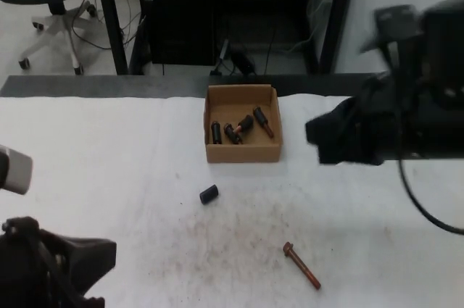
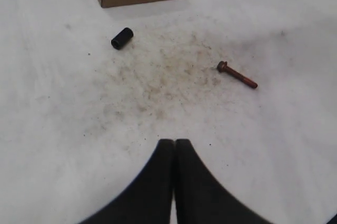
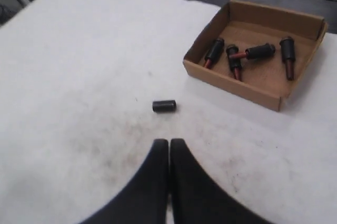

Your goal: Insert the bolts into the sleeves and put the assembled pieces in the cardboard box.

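Observation:
A loose black sleeve (image 1: 209,194) lies on the white bench in front of the cardboard box (image 1: 243,153). A copper-coloured bolt (image 1: 301,265) lies nearer the front, to the right of the sleeve. Several assembled pieces (image 3: 246,53) rest inside the box (image 3: 237,84). My left gripper (image 2: 175,143) is shut on nothing and hovers over the bench short of the sleeve (image 2: 121,38) and the bolt (image 2: 237,74). My right gripper (image 3: 169,143) is shut and empty, a little way from the sleeve (image 3: 164,106).
The left arm (image 1: 51,261) sits at the front left corner and the right arm (image 1: 362,130) at the right, beside the box. A brownish stain (image 2: 168,71) marks the cloth between sleeve and bolt. A dark bench edge (image 1: 109,85) runs behind the cloth.

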